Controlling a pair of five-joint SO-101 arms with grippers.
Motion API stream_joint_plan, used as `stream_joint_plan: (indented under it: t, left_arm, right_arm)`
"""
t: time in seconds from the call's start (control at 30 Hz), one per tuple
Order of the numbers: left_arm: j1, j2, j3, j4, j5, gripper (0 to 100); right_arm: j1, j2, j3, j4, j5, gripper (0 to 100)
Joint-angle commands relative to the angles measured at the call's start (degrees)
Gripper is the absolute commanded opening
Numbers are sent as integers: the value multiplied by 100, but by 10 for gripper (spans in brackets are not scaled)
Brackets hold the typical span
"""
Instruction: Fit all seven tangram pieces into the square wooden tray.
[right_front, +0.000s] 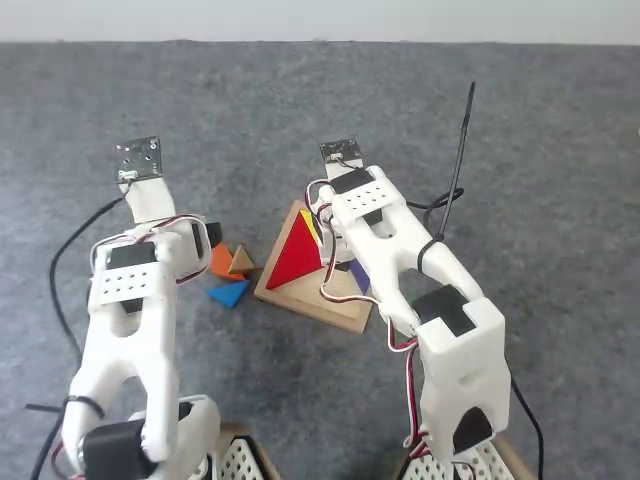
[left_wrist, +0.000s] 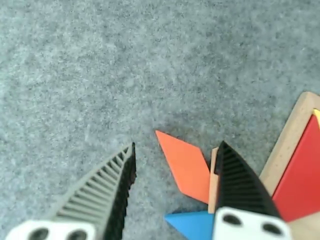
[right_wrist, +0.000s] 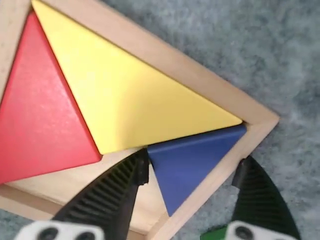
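Grey carpet (left_wrist: 100, 60); left end effector (left_wrist: 177, 146) wide, empty; right end effector (right_wrist: 194, 160) wide, straddling blue triangle (right_wrist: 200, 150).

Surface: mottled grey felt-like fabric cover (right_front: 560, 150), spreading from 9 to 3 o'clock and down to 6 in the high view. Nap is fuzzy, flecked light and dark up close in both wrist views. At 12 o'clock a plain pale off-white band (right_front: 320, 20) meets the grey on a straight line; wall or further surface, cannot tell. Light is soft and even, shadows faint.
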Motion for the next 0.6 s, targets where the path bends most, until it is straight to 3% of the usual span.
stream_joint_plan:
  t: [0.0,0.27,0.57]
  left_arm:
    - [44,-193,-13,-105,-70,251]
    - [53,-193,-13,-88,-70,251]
    - [53,-193,40,-105,-62,251]
  right_arm:
    - [-251,-382,18,-92,70,237]
    - [-875,-409,26,-31,1336,240]
    - [-673,-48,-9,189,2549,237]
